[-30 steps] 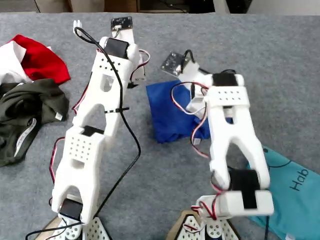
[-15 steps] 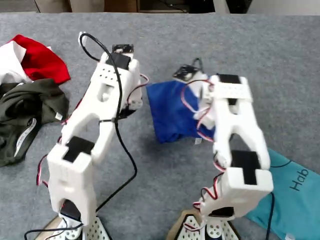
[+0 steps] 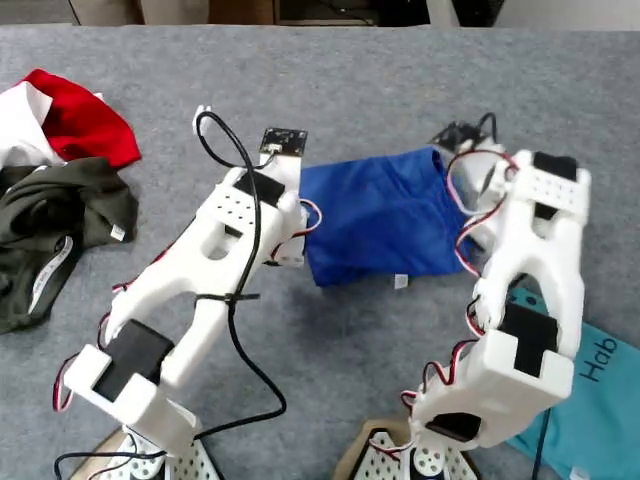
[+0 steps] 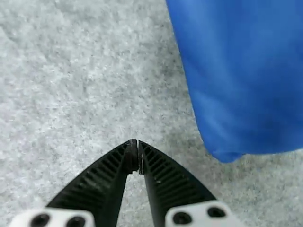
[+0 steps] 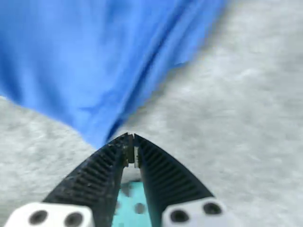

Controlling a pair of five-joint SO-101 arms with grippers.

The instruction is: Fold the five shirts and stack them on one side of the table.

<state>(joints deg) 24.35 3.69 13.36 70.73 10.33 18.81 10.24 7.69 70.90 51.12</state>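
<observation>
— What lies in the middle of the table?
— A smooth blue cloth shirt (image 3: 385, 215), spread into a rough rectangle with soft creases. It lies flat on the fuzzy grey felt-like table cover (image 3: 400, 70), between the white plastic left arm (image 3: 215, 260) and the right arm (image 3: 530, 260).
— And the other shirts?
— At the far left edge a crumpled red shirt (image 3: 85, 120) touches a white shirt (image 3: 18, 130), and a rumpled dark olive shirt (image 3: 55, 215) lies just on the near side of them. A flat teal shirt (image 3: 590, 395) lies by the right arm's base.
— How do the pincers stand?
— The left gripper (image 4: 134, 156), black with ribbed fingers, is closed on nothing over bare grey pile, just beside the blue shirt's edge. The right gripper (image 5: 131, 150) also has its ribbed tips pressed together. A pointed blue fold ends right beside them, and whether any cloth is caught cannot be told.
— What differs from half a second ago?
— The blue shirt was partly hidden under the right arm then; now more of it shows toward the right. The right arm has swung to the shirt's right side. The left arm has leaned lower and rightward, to the shirt's left edge.
</observation>
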